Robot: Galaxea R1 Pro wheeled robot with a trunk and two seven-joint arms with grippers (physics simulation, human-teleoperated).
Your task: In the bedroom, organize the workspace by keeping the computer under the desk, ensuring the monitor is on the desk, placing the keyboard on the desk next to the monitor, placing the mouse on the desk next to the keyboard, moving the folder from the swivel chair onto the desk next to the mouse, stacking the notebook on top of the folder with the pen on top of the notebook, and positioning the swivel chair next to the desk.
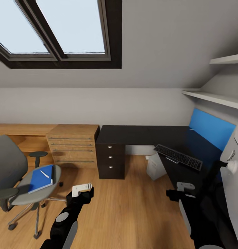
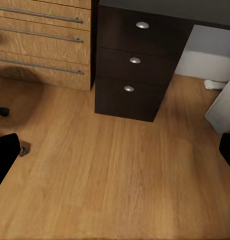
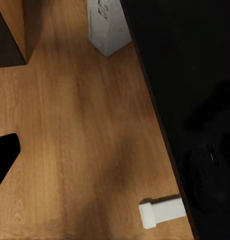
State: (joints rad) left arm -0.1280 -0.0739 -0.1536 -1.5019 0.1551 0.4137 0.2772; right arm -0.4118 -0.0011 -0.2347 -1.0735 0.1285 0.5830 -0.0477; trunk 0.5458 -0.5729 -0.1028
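Head view: computer point(image 1: 155, 166) half hidden under desk point(image 1: 139, 135); both end effectors' state unclear.

Attic home office: sloped skylight point(image 1: 60, 31), black desk point(image 1: 143, 135), swivel chair point(image 1: 18, 180), wood floor point(image 1: 129, 214).

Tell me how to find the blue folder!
Find the grey swivel chair at the left, by the light wooden drawer cabinet. The folder lies flat on its round seat, a white pen on top. It is small and flat, unlike the big blue wall panel behind the desk.
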